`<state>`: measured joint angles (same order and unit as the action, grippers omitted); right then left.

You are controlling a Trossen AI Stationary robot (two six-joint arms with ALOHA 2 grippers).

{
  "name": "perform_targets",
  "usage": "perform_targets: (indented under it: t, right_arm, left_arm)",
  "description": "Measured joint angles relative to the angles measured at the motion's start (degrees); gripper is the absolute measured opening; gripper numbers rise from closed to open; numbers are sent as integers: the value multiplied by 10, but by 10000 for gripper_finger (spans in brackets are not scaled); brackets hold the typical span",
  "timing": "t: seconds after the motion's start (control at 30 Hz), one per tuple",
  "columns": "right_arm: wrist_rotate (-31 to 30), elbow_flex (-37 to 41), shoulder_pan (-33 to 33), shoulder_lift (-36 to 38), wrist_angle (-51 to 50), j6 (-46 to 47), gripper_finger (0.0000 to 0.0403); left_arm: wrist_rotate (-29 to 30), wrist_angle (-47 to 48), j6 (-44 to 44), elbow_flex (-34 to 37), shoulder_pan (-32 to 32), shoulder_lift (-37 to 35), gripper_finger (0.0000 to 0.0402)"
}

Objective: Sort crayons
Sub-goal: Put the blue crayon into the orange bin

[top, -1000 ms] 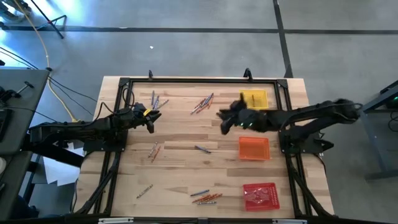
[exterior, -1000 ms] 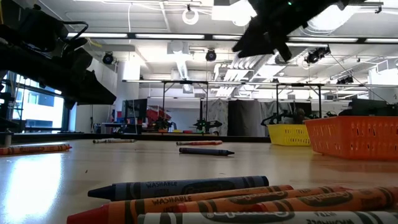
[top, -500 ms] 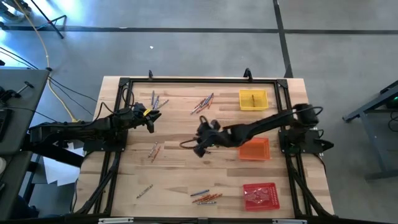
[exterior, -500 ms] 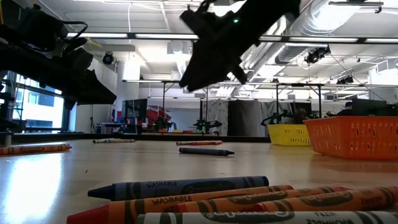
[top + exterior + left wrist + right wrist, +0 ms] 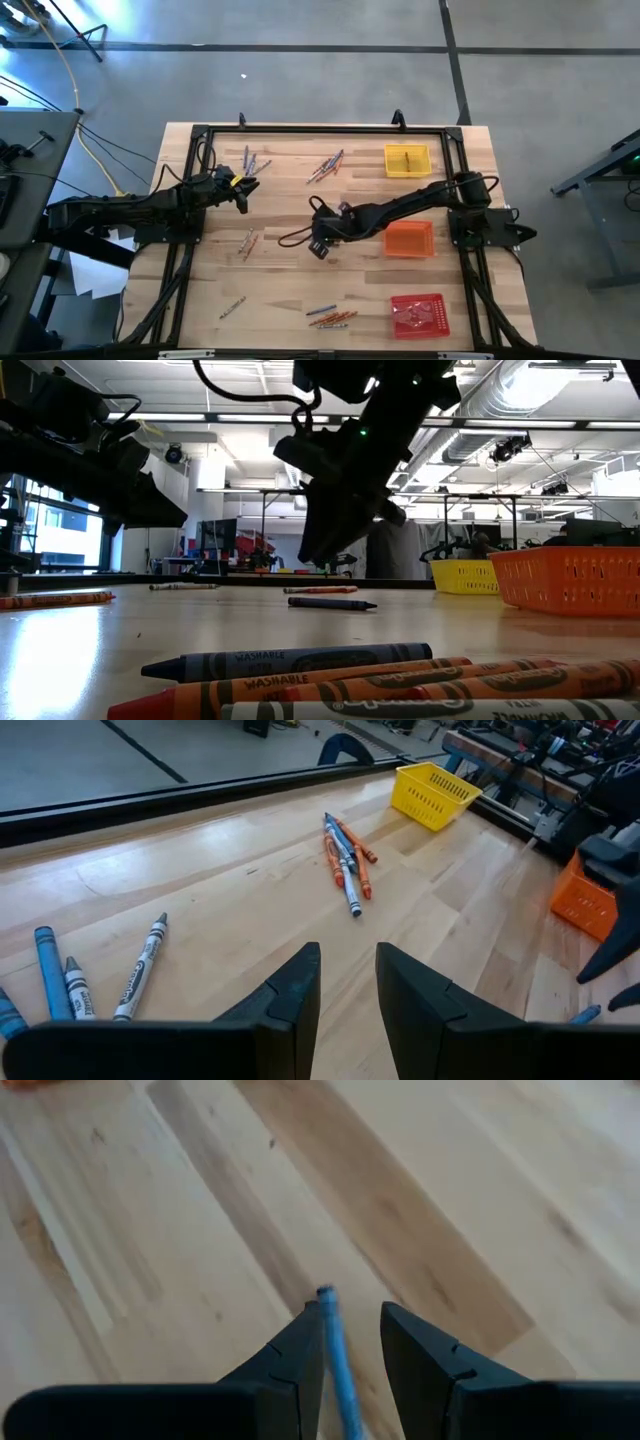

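Note:
Crayons lie in loose groups on the wooden table: at the far left [image 5: 250,160], the far middle [image 5: 327,166], the left middle [image 5: 248,241] and the near middle [image 5: 330,317]. My right gripper [image 5: 320,245] hangs open over the table's middle, tipped down. A single blue crayon [image 5: 337,1355] lies on the wood, showing between the open fingers in the right wrist view. In the low view the fingers [image 5: 320,555] stand clear above this crayon [image 5: 330,603]. My left gripper [image 5: 243,190] waits open at the left, near the far-left crayons [image 5: 60,980].
Three square mesh trays stand along the right: yellow [image 5: 407,160] at the far side, orange [image 5: 409,238] in the middle, red [image 5: 418,314] near. One more crayon lies at the near left. A black frame [image 5: 300,130] borders the table.
My right gripper has swung from beside the yellow tray toward the table's left and near side. It has come down and tipped its fingers downward over the single blue crayon in the middle. The crayons have not moved.

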<state>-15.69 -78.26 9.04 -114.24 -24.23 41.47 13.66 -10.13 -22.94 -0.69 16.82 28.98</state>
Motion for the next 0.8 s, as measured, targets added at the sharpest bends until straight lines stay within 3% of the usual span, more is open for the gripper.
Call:
perform_targets:
  t: [0.8]
  right_arm:
    - [75, 0, 5, -11, -36, -10, 96]
  left_arm:
    - [0, 0, 0, 0, 0, 0, 87]
